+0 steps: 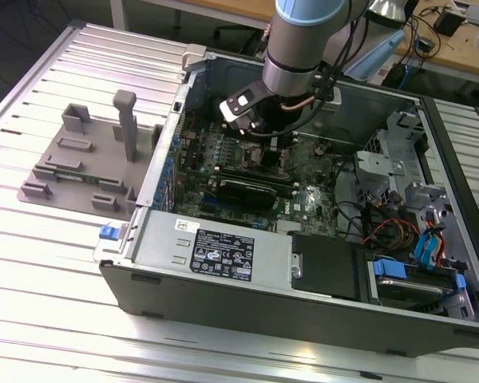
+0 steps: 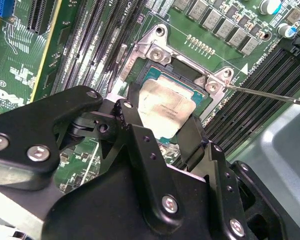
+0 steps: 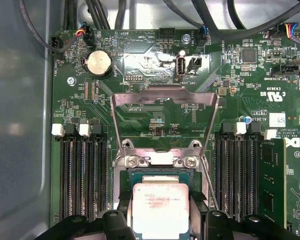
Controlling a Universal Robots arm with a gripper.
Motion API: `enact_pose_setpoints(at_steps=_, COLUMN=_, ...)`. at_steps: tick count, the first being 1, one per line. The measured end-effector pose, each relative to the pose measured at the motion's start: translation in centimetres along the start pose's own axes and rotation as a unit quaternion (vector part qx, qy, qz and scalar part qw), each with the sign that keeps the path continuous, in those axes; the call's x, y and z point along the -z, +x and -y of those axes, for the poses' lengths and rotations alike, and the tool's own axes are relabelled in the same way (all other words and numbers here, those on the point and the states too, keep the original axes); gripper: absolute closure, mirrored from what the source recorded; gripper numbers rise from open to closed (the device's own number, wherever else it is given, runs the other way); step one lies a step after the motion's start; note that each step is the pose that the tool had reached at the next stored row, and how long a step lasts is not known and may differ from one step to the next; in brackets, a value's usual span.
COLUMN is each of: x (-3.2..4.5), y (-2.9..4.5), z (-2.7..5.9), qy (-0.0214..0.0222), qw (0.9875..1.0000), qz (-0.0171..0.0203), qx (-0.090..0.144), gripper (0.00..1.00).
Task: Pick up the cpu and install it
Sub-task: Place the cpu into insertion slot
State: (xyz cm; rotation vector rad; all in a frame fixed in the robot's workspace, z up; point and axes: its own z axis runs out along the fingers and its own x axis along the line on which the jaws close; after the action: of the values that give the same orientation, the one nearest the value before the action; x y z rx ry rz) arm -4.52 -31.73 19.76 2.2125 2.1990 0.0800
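The cpu [image 3: 160, 207], a square chip with a silver top plate, sits between the black fingers [image 3: 121, 212] of my gripper [image 3: 160, 216], which is shut on its two opposite edges. It hangs just over the dark motherboard socket [image 3: 157, 172], roughly in line with the socket's opening. In the second wrist view the cpu [image 2: 162, 111] looks slightly tilted between the fingers [image 2: 135, 125]. The socket's metal load plate [image 3: 164, 107] stands swung open behind it. In the exterior view my gripper [image 1: 267, 155] reaches down into the open computer case [image 1: 223, 263].
Memory slots [image 3: 82, 175] flank the socket on both sides. A thin metal lever [image 2: 270, 95] sticks out beside the socket. A black card [image 1: 251, 191] lies near the gripper. A grey fixture tray [image 1: 88, 159] stands outside the case at the exterior view's left. Drive bays and cables [image 1: 407, 239] fill the right.
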Motion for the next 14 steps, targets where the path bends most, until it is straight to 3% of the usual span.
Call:
enact_pose_setpoints(at_steps=4, x=-0.03, y=0.01, z=0.0, qy=-0.0001, qw=1.0, qz=-0.0004, qx=0.0, gripper=0.46)
enact_pose_setpoints(at_steps=6, x=-0.02, y=0.0, z=0.0, qy=0.0, qw=1.0, qz=-0.0001, qx=0.0, gripper=0.38)
enact_pose_setpoints(at_steps=9, x=0.08, y=0.0, z=0.0, qy=0.0, qw=1.0, qz=0.0, qx=0.0, gripper=0.38)
enact_pose_setpoints(at_steps=11, x=0.51, y=0.01, z=-0.03, qy=0.0, qw=1.0, qz=0.0, qx=0.0, gripper=0.38)
enact_pose_setpoints(at_steps=14, x=2.15, y=0.05, z=-0.11, qy=0.0, qw=1.0, qz=0.0, qx=0.0, gripper=0.38)
